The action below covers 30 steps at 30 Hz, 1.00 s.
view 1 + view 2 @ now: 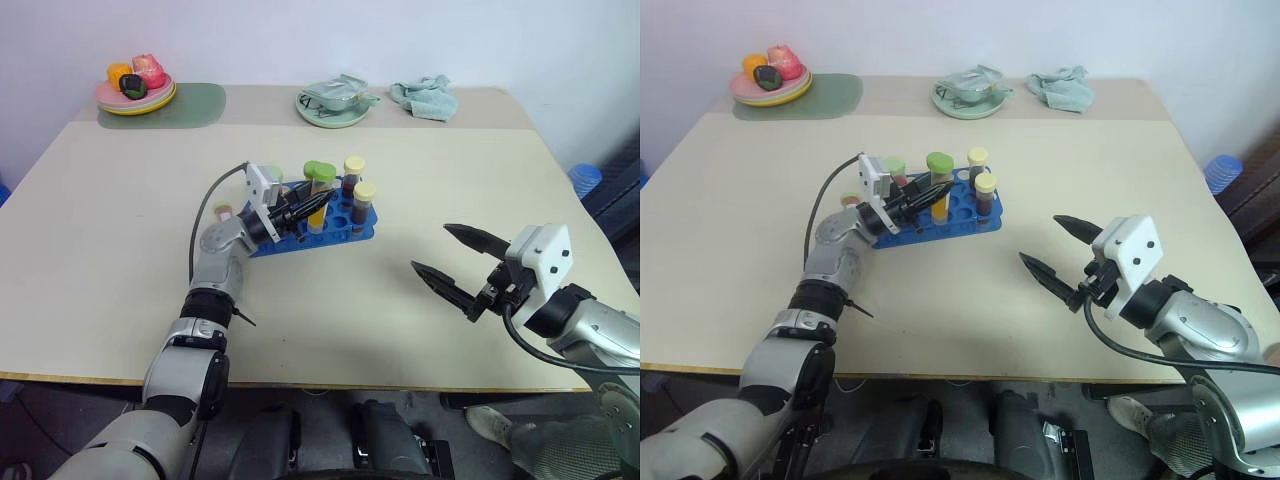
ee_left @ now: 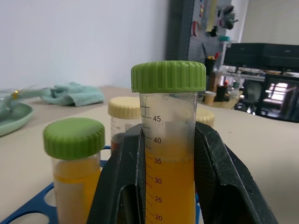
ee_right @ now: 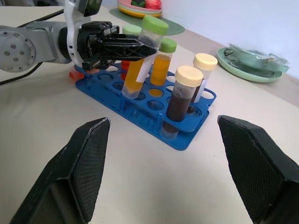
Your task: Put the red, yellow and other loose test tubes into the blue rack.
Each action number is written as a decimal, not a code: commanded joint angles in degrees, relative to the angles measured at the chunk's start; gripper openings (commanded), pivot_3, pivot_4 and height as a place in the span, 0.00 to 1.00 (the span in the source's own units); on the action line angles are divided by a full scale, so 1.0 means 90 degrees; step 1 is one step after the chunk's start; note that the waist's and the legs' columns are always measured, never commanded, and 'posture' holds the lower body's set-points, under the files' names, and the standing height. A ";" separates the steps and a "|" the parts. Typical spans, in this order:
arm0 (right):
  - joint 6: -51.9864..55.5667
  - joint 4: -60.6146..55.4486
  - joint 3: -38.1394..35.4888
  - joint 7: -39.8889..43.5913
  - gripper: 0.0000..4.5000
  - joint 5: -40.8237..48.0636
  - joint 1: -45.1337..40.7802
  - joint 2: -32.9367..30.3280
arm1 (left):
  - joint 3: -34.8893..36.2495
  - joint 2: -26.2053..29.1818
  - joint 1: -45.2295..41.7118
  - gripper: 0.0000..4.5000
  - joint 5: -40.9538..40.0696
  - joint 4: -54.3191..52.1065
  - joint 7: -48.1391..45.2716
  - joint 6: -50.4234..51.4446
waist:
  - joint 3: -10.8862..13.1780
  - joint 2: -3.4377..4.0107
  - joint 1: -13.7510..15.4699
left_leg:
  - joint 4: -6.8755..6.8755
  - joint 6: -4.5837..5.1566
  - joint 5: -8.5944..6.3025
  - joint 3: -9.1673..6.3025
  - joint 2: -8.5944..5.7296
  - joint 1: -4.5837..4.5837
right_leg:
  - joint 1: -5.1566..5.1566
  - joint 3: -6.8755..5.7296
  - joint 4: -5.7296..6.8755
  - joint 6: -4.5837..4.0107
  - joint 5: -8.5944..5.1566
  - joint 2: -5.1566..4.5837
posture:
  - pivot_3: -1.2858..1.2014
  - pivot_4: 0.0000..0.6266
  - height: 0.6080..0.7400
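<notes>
- The blue rack [image 3: 140,109] stands on the beige table [image 1: 400,330], near its middle; all positions below are referred to this rack.
- A green-capped tube of yellow-orange liquid [image 3: 140,60] is clamped between the two black fingers of the left gripper [image 1: 306,207]. It leans, with its lower end above the holes near the rack's middle.
- A second green-capped tube of orange liquid [image 3: 162,63] stands upright in the rack just behind the held one.
- Two yellow-capped tubes of dark maroon liquid [image 3: 180,100] stand upright at the rack's end nearest the right gripper.
- A tube with red content [image 3: 125,65] sits in the rack at the left gripper's end, mostly hidden by that gripper.
- The right gripper [image 1: 450,262] hangs over bare table, well apart from the rack, jaws spread wide and holding nothing.
- Beyond the rack, at the table's far edge: a plate of toy food [image 1: 135,92] on a green mat [image 1: 195,105], a pale green dish [image 1: 335,108], and a crumpled teal cloth [image 1: 425,97].
</notes>
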 commanded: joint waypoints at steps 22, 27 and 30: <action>0.0014 -0.0175 -0.0019 -0.0058 0.84 0.0063 -0.0295 -0.0078 | -0.0167 -0.0041 -0.0133 0.18 0.0567 0.0994 0.0288 -0.0479 | -0.0041 0.0002 -0.0014 | 0.0000 0.0003 -0.0002 0.0000 0.0001 0.0006 | 0.0006 0.0000 0.0000 0.0001 0.0000 0.0002 | 0.52 0.24 1.00; 0.0142 -0.0267 -0.0064 -0.0127 0.84 0.0130 -0.0329 -0.0087 | -0.0095 -0.0129 -0.0097 0.18 0.0279 0.0848 -0.0090 -0.0179 | -0.0045 0.0002 -0.0012 | 0.0000 0.0003 -0.0002 -0.0001 0.0003 0.0007 | 0.0006 0.0001 0.0000 0.0000 0.0000 0.0003 | 0.52 0.24 1.00; 0.0158 -0.0271 -0.0071 -0.0140 0.84 0.0136 -0.0335 -0.0082 | -0.0061 -0.0153 -0.0048 0.18 0.0167 0.0765 -0.0285 0.0084 | -0.0043 -0.0001 -0.0011 | -0.0001 0.0006 -0.0004 0.0000 0.0004 0.0003 | 0.0002 0.0001 -0.0002 0.0000 -0.0001 0.0004 | 0.52 0.24 1.00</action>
